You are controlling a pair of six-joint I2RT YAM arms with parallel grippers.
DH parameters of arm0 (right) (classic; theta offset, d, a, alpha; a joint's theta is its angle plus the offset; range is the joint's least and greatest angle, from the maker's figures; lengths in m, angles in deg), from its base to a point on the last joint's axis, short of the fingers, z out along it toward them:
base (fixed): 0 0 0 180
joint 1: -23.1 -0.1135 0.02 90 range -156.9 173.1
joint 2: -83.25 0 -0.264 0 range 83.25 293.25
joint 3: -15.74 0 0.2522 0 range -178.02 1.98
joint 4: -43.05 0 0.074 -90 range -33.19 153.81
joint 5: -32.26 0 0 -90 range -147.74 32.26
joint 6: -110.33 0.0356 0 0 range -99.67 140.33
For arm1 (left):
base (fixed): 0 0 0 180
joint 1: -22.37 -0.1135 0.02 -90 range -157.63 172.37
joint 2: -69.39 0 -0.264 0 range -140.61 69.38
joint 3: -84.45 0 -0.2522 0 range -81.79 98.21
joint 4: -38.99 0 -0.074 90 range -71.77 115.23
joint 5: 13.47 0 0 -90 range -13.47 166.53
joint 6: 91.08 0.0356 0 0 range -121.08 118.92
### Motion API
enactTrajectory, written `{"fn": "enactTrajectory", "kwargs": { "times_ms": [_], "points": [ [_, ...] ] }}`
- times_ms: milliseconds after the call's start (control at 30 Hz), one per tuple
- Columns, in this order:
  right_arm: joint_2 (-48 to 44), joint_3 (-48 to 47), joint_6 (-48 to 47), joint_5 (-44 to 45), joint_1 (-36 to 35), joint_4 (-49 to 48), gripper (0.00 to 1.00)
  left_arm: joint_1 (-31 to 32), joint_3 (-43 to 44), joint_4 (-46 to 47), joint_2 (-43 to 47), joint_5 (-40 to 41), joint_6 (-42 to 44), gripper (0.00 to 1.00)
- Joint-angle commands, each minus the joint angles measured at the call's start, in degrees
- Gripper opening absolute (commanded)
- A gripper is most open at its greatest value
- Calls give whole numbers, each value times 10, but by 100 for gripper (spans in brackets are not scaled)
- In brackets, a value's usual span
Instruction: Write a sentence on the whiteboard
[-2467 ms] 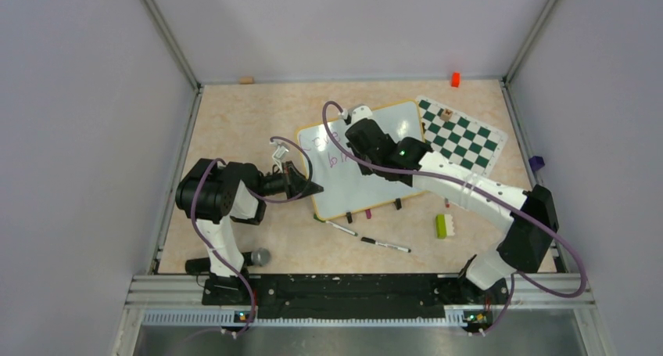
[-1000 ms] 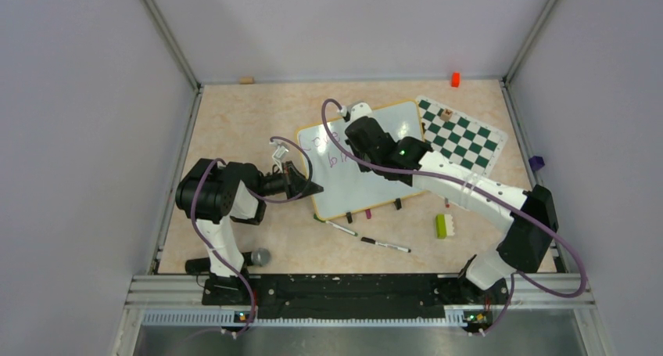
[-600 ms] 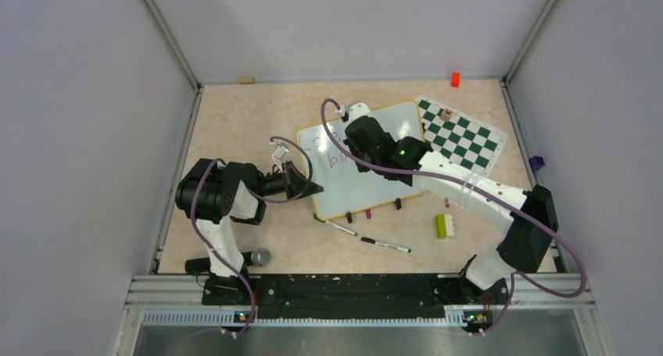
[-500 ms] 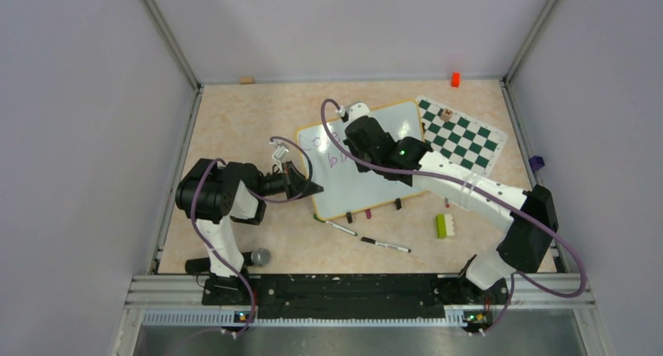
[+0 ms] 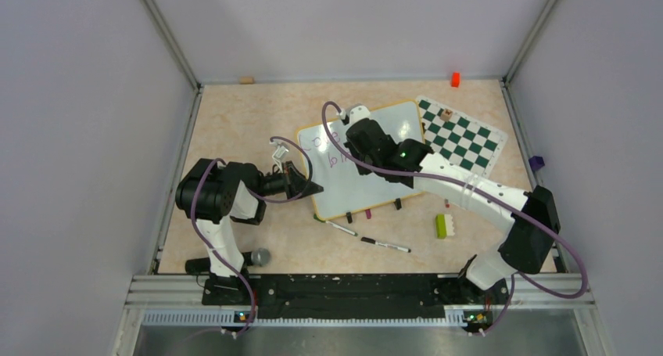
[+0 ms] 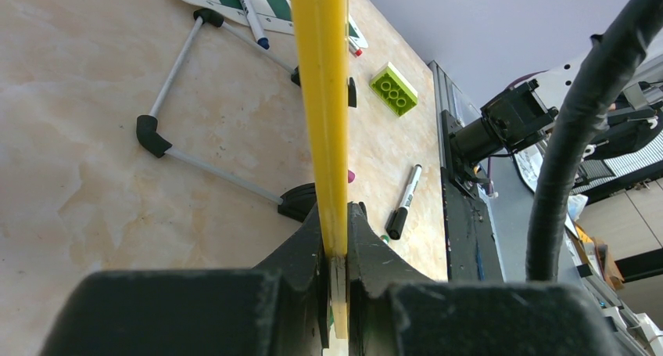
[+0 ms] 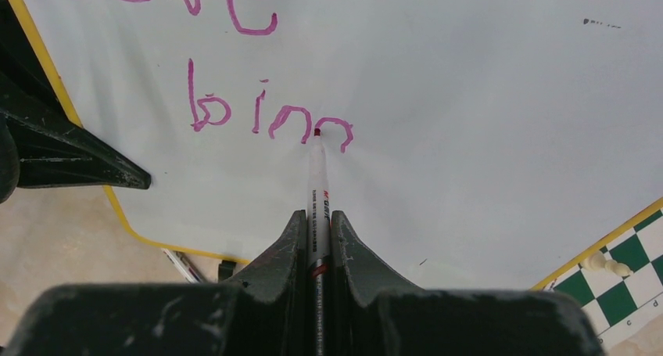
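Note:
The whiteboard (image 5: pixel 356 193) stands tilted on the table, with a white face (image 7: pixel 485 113) and a yellow frame (image 6: pixel 320 98). My left gripper (image 5: pixel 313 188) (image 6: pixel 335 215) is shut on the frame's left edge. My right gripper (image 5: pixel 352 146) (image 7: pixel 317 215) is shut on a white marker (image 7: pixel 317 176). The marker's tip touches the board at the start of the last arch in the second purple line. The sentence (image 7: pixel 266 121) (image 5: pixel 320 149) shows as "ove" above and "bin" plus one more arch below. Its top left is cut off in the right wrist view.
A green-and-white chess mat (image 5: pixel 461 137) lies right of the board. Two loose markers (image 5: pixel 385 245) (image 5: pixel 340 228) and a green brick (image 5: pixel 442 225) (image 6: pixel 395 88) lie in front of it. A microphone with a grey head lies by the left base and an orange block (image 5: pixel 455 79) by the back wall.
My right gripper with the marker has shifted a little to the right along the second line of writing. The left arm and the board have not moved.

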Motion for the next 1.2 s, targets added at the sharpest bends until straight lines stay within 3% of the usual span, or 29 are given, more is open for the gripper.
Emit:
{"fn": "enactTrajectory", "kwargs": {
  "times_ms": [0,1167],
  "points": [
    [-9,-5,1,33,6,18,0,9,-4,36,5,-36,48,0],
    [44,-87,-24,61,20,-11,0,10,-4,37,3,-36,49,0]
  ]
}}
